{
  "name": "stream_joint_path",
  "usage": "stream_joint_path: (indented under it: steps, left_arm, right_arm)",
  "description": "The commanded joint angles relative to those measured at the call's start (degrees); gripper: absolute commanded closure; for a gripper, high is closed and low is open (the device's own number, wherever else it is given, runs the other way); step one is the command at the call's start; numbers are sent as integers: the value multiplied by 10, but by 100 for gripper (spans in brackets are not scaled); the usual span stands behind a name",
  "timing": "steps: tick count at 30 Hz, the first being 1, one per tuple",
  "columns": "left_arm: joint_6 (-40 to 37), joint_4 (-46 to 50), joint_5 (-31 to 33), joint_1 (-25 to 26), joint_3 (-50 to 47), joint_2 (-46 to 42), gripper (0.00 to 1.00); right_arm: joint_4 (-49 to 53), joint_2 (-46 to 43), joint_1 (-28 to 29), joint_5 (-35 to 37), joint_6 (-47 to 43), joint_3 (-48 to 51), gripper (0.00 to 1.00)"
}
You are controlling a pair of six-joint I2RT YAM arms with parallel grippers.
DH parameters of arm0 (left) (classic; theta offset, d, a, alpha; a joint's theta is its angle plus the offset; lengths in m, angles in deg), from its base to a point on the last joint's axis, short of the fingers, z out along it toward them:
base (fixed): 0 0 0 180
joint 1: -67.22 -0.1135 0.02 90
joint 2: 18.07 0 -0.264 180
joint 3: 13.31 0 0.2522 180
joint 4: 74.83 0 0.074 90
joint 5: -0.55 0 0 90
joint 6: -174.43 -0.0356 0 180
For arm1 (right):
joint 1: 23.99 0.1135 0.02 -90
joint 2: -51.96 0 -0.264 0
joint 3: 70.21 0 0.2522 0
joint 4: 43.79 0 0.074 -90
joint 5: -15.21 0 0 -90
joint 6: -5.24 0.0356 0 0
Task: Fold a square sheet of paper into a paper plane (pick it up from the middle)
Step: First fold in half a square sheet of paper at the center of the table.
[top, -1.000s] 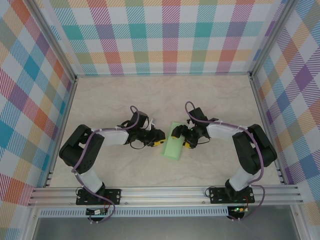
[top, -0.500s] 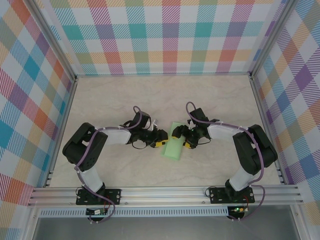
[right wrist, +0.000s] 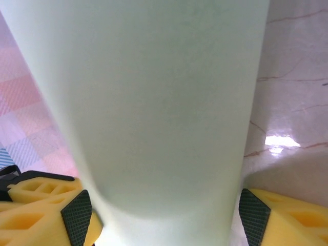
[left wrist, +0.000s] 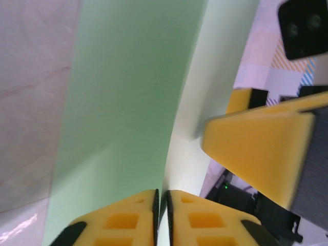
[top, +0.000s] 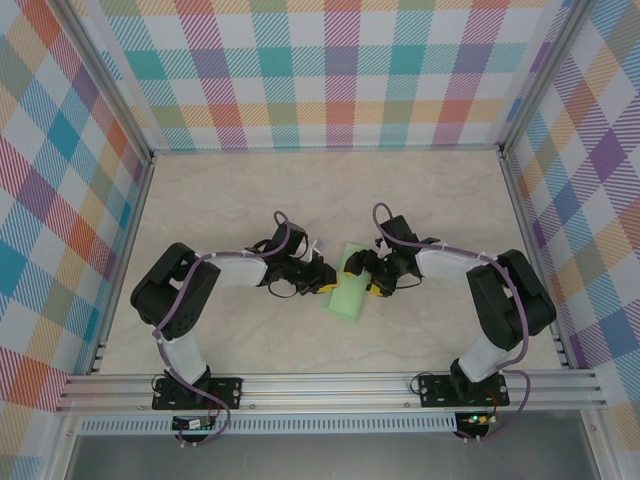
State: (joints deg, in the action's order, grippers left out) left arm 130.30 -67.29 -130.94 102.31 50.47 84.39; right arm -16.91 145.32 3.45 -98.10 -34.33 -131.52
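The square sheet of paper [top: 345,296], pale green, lies mid-table bowed into a narrow strip between my two grippers. My left gripper [top: 322,287] comes in from the left. In the left wrist view its yellow pads [left wrist: 133,220] are shut on the sheet's [left wrist: 128,102] thin edge, and one finger of the right gripper [left wrist: 256,148] touches the sheet's far side. My right gripper [top: 364,278] straddles the strip from the right. In the right wrist view the sheet [right wrist: 164,102] arches from one pad [right wrist: 77,215] to the other, held across its width.
Aluminium rails [top: 330,388] run along the near edge, with both arm bases bolted there. Checkered walls [top: 330,70] close off the left, back and right sides. Marble-look tabletop [top: 330,190] lies bare behind the grippers.
My left gripper slid right to the paper and closed on its edge. The right gripper and the paper stayed where they were.
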Motion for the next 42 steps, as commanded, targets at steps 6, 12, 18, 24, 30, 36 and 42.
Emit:
stream_joint_path:
  steps: [6,12,18,24,30,36,42]
  left_arm:
    - [-18,42,55,4,15,1,95]
    - [-16,41,56,4,18,3,95]
    - [-17,46,64,4,14,-6,95]
    - [-24,59,68,4,15,-13,95]
    - [-18,55,67,4,16,-13,95]
    - [-19,61,73,4,15,-16,95]
    - [-20,62,76,3,13,-18,95]
  right_arm:
    - [26,-122,-2,85,12,43,17]
    - [12,-187,9,131,-47,91,14]
    - [-2,-180,10,124,19,116,18]
    - [-78,-191,11,106,63,154,20]
    - [-100,-173,17,86,73,157,23]
    - [-120,-138,24,71,73,143,23]
    - [-126,-129,26,75,77,142,25]
